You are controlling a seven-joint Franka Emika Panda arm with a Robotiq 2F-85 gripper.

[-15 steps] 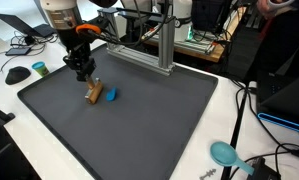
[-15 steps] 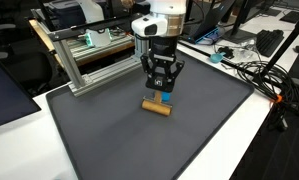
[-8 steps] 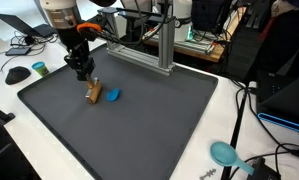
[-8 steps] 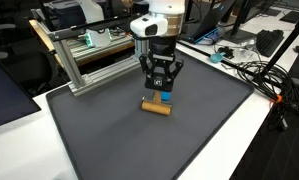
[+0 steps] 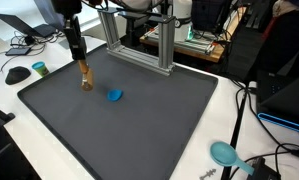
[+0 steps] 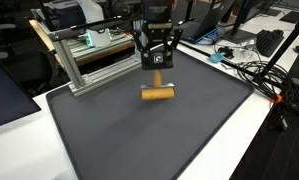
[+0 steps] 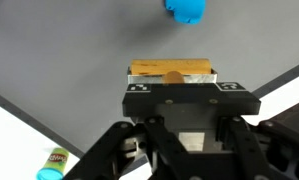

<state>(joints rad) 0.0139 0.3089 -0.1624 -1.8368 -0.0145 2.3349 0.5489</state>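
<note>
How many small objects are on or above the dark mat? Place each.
2: the wooden roller, clamped in the jaws above the mat; the blue piece, lying on the mat nearby. None seem hidden.

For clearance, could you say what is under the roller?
Only grey mat, the gripper holding the roller above it. In the wrist view the roller hides that spot.

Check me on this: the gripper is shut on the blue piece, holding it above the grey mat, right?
No: the gripper is shut on the wooden roller, holding it above the grey mat, as the wrist view shows. The blue piece lies loose on the mat in an exterior view.
</note>
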